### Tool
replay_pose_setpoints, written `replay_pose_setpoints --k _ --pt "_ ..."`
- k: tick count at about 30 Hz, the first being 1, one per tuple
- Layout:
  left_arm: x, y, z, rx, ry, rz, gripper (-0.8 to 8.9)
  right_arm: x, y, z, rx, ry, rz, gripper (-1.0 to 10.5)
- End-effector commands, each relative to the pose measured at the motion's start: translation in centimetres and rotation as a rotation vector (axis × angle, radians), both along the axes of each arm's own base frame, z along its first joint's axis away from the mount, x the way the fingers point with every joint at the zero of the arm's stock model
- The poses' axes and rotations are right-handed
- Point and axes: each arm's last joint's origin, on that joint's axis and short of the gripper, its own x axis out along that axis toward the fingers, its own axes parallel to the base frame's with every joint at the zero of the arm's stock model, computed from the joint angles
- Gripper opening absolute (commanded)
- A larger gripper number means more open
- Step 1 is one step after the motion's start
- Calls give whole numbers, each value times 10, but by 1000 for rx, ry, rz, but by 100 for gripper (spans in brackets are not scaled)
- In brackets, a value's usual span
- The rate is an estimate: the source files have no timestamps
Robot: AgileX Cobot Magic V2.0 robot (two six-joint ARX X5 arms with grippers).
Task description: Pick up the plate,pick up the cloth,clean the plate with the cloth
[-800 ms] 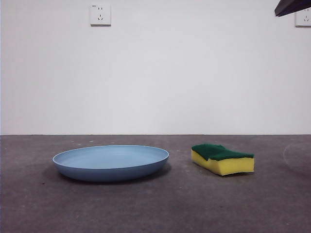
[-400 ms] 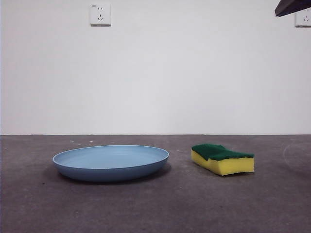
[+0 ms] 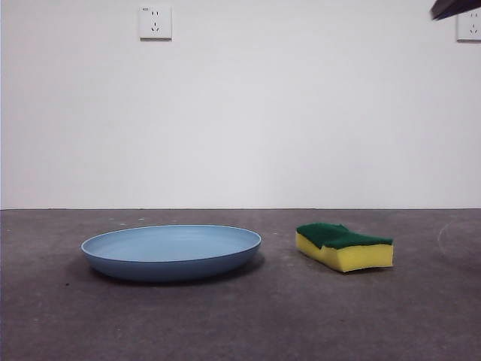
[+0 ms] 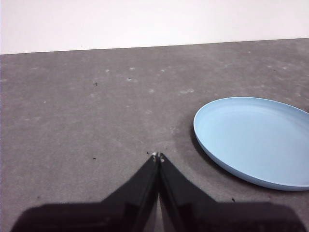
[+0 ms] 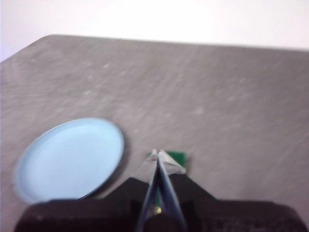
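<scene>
Both grippers are seen closed and empty: left gripper (image 4: pixel 158 155) beside the plate (image 3: pixel 171 252), right gripper (image 5: pixel 158 153) blurred, largely hiding the cloth (image 3: pixel 344 246). Plate lower left, cloth lower right, apart on the table (image 3: pixel 240 323).

From my station I see bare tabletop (image 3: pixel 248 316) all around the plate (image 3: pixel 171 252) and the cloth (image 3: pixel 344 246). The two lie near each other but apart, with an open strip of tabletop between them. Nothing stands above either one, so the way down from overhead is free. A dark arm tip (image 3: pixel 455 7) shows only at the upper corner, well clear of both things.
</scene>
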Motion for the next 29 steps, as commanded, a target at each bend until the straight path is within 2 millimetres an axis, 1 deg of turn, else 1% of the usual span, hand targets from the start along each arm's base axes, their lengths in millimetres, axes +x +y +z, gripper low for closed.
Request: replay_pose_setpoints --k 1,4,6,11,14,18,24,29 --pt "1 0 -4 12 10 2 -3 0 -12 -3 -113 -56 -51 1" --pt "1 0 -4 11 10 2 -3 -1 -29 -15 -84 -61 -143 1" --pt "1 0 -4 11 10 2 -3 -4 -39 -26 -41 -88 -161 1" --pt "1 0 -4 12 10 2 -3 -12 -58 -68 4 -197 -239 1" --pt "1 0 -4 11 9 2 -3 -16 -63 -92 12 -213 -261 1" --pt "1 0 -4 11 10 2 -3 -20 -65 -118 12 -201 -280 1" --pt "1 0 -4 11 9 2 -3 -21 -65 -141 21 -190 -282 1" --pt "1 0 -4 11 10 2 -3 -24 -63 -151 23 -149 -271 1"
